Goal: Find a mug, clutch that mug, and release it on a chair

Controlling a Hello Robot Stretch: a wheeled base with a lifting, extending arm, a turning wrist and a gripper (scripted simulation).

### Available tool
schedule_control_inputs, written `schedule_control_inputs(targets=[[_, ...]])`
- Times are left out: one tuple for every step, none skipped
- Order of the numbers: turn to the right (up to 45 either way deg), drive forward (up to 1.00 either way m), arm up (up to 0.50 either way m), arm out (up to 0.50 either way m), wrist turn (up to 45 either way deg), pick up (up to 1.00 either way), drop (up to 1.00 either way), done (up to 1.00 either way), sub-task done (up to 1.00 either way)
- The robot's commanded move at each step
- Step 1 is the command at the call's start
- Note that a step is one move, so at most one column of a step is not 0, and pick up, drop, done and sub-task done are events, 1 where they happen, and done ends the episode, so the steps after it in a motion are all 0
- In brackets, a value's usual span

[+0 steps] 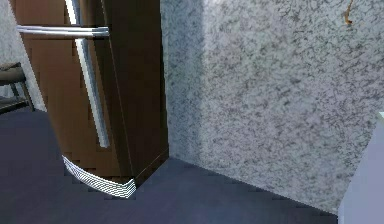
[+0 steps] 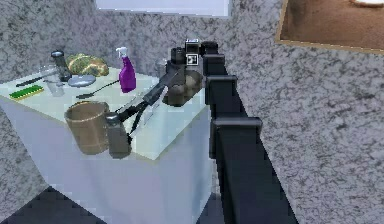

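- Dark floor [image 1: 60,195] in the forward view runs to a brown fridge [image 1: 90,80].
- Arm side view: tan mug [image 2: 88,125] stands at the desk's [image 2: 160,130] near edge, with the gripper [image 2: 128,112] close by. I cannot tell whether it holds anything.
- Probably light, rigid, slick, breakable: grasp rim or handle.

Glossy brown fridge [image 1: 95,80], speckled rough wall [image 1: 270,90]

Moderate, even light in the 2 views. A soft shadow darkens the wall [image 1: 270,100] beside the fridge [image 1: 130,80], whose handle [image 1: 92,95] gleams, perhaps lit from above.
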Motion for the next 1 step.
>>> schedule_control_inputs(targets=[[0.0,0.00,0.00,-0.44,0.0,0.00,0.00,0.00,0.00]])
